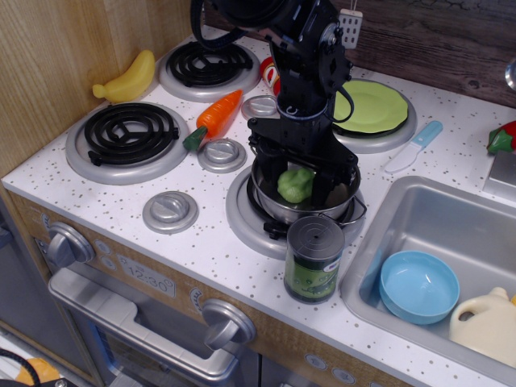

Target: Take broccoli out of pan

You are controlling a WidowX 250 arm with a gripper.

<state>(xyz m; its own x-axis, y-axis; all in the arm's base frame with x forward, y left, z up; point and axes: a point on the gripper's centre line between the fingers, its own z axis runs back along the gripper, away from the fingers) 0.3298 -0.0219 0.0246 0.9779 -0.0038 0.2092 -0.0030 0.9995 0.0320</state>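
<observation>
The broccoli (295, 185), a small light-green lumpy toy, lies inside the shiny steel pan (302, 214) on the front right burner. My black gripper (296, 181) has come straight down into the pan. Its jaws stand apart, one finger (269, 168) left of the broccoli and the other right of it, close beside it. I cannot tell whether the fingers touch the broccoli. The arm hides the back of the pan.
A grey can with a green label (313, 258) stands right in front of the pan. A carrot (216, 118) and a banana (127, 79) lie to the left. A green plate (375, 106) sits behind. The sink (451, 218) at right holds a blue bowl (418, 286) and a cream jug (488, 322).
</observation>
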